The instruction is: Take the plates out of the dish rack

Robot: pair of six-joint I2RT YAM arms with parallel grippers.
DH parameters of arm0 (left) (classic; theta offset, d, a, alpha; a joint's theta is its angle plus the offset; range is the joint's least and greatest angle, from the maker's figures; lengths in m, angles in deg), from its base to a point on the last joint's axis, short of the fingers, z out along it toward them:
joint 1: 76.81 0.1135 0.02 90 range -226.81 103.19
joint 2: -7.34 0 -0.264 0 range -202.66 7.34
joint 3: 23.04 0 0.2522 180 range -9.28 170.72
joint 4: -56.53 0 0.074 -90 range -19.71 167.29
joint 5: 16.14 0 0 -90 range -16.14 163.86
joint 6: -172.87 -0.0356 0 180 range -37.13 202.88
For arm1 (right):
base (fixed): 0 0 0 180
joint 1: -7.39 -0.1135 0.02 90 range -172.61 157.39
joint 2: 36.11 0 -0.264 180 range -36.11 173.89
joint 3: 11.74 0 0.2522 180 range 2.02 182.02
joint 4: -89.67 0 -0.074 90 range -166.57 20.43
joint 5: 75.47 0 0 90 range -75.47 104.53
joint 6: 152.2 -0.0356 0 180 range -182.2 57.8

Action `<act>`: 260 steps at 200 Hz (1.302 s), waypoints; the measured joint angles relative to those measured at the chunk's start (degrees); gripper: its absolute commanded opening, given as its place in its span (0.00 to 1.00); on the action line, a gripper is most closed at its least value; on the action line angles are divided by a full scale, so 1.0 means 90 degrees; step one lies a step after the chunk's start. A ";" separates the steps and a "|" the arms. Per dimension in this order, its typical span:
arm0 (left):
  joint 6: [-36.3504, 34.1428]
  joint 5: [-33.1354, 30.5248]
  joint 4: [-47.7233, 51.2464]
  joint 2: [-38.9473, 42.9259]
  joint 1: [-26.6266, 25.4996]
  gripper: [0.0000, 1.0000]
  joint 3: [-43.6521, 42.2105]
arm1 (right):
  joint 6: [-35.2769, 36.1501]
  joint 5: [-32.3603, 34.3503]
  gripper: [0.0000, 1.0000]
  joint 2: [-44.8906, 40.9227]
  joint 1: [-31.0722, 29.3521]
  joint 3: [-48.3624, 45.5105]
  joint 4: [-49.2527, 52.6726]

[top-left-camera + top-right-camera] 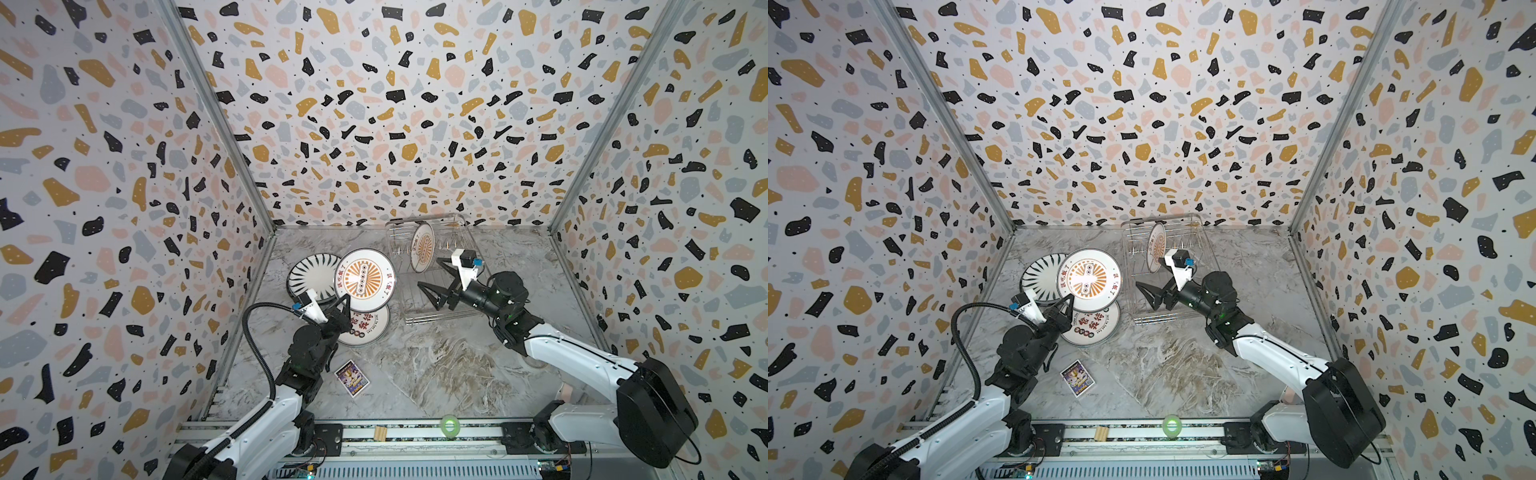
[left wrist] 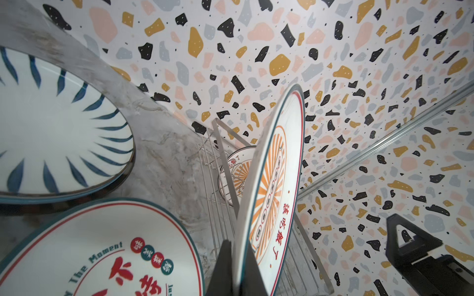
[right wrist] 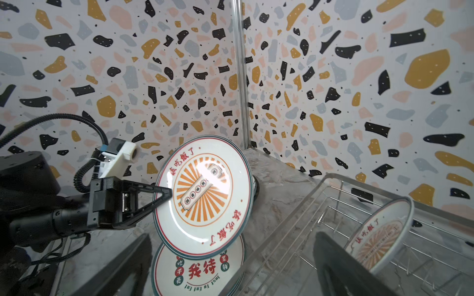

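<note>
One white, orange-sunburst plate [image 1: 365,279] is pinched by the left tool [image 1: 343,302]; the right tool [image 1: 428,272] gapes empty.

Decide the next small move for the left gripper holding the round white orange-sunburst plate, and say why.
Probably lower it: the left gripper pinches the white orange-sunburst plate by its rim, tilted above the white red-character plate lying flat.

You have bright, even light in both top views; shadows on the marble table [image 1: 436,365] are faint and soft. White glare washes out the middle of the left-hand sunburst plate [image 1: 1087,278], in the right wrist view too. The walls [image 1: 104,208] stretch and lean toward the frame edges. Close to the right wrist lens, the fingers [image 3: 341,264] of the right gripper [image 3: 232,234] are dark and blurred.
</note>
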 measured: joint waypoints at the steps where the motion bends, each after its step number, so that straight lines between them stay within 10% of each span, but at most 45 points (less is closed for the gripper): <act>1: 0.0019 0.0000 0.0007 0.0000 0.0002 0.00 -0.0005 | 0.0017 0.0000 0.99 0.0002 -0.0017 0.0010 0.0019; 125: 0.2052 -0.0063 0.1564 0.0216 0.0070 0.00 -0.0153 | 0.1914 0.0729 0.99 0.2186 -0.1705 0.2455 0.3004; 260: 0.2926 -0.0367 0.2426 -0.0049 0.0075 0.00 -0.0155 | 0.2188 0.1724 0.99 0.3143 -0.1836 0.3458 0.4136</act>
